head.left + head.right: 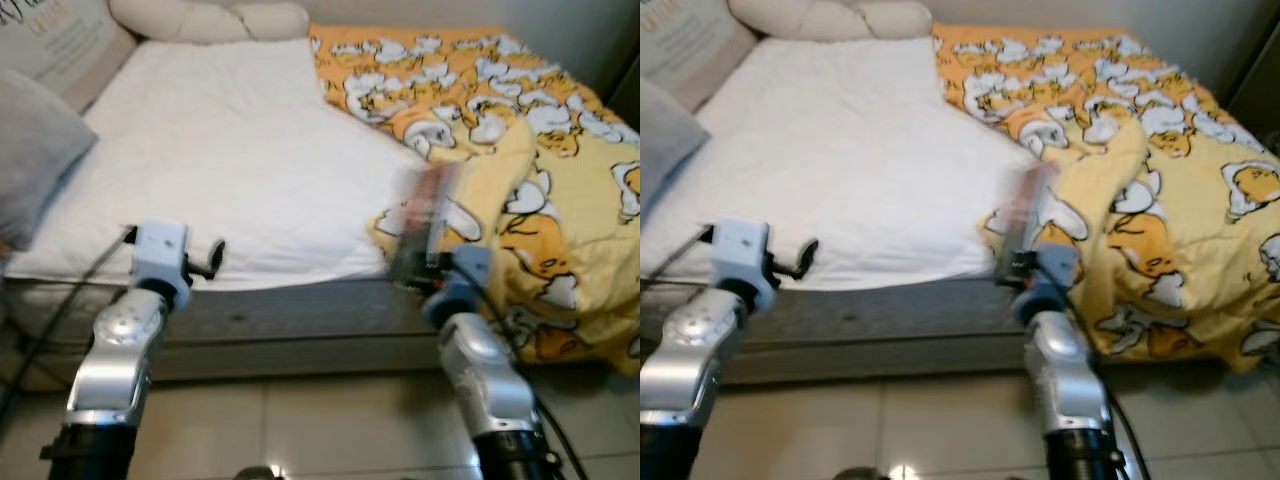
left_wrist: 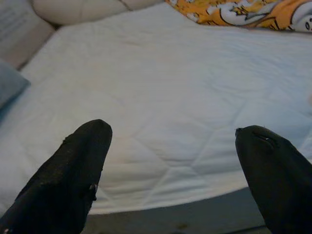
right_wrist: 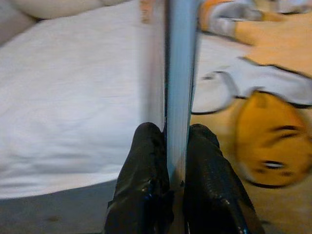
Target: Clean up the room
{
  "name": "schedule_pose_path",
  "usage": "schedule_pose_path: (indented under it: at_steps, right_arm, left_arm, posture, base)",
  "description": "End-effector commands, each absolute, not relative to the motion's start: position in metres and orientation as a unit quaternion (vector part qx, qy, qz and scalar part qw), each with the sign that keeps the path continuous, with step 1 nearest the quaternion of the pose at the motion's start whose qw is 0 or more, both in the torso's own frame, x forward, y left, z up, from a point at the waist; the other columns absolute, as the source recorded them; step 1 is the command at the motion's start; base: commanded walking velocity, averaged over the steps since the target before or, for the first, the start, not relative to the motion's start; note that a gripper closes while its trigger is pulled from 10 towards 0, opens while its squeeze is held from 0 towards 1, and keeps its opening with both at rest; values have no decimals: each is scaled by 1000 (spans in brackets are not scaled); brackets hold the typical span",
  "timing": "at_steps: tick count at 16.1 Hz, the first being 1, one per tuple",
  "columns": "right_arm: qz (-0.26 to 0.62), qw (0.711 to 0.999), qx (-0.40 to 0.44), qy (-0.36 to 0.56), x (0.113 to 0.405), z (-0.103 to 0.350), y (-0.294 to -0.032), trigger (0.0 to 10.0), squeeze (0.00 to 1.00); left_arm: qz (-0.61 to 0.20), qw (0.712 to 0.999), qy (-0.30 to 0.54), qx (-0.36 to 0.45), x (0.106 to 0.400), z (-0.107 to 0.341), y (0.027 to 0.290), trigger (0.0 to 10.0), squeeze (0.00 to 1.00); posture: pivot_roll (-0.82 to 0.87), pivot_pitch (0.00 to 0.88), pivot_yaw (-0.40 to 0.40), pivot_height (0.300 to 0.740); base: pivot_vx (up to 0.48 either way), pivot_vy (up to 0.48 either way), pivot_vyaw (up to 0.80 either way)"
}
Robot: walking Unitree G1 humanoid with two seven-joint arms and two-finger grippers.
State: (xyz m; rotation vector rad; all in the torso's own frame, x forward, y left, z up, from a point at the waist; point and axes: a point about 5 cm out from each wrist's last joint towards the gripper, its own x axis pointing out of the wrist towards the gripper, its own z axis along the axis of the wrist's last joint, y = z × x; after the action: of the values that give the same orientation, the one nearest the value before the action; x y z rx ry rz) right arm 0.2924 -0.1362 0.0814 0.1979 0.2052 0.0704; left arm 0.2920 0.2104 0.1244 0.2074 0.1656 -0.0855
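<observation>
a bed (image 1: 230, 170) w/ white sheet and a yellow duck-print duvet (image 1: 540, 150) bunched on the robot's right. right gripper (image 3: 176, 141) is clamped on a thin flat book-like item (image 3: 179, 73), held upright at the bed's near edge; left gripper (image 2: 170, 161) spread, empty. step looks like carrying the item off; next needs a spot to put it.

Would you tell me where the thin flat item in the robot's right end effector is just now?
The flat item stands upright, pinched in the right end effector, at the bed's near edge where the white sheet meets the yellow patterned blanket.
</observation>
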Motion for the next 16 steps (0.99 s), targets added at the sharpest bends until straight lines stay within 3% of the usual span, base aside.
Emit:
schedule_pose_path:
  at_steps: [1,16]
  right_arm:
    - [22,993,95,72,297,96,-147,10000,0]
    - [26,993,92,67,306,104,-146,10000,0]
  left_arm:
    - [-57,990,78,101,294,125,201,10000,0]
    - [-57,992,64,95,303,130,199,10000,0]
  posture:
    - [102,0,-1,740]
    - [106,0,-6,740]
  base:
    - [0,480,0]
    - [0,445,0]
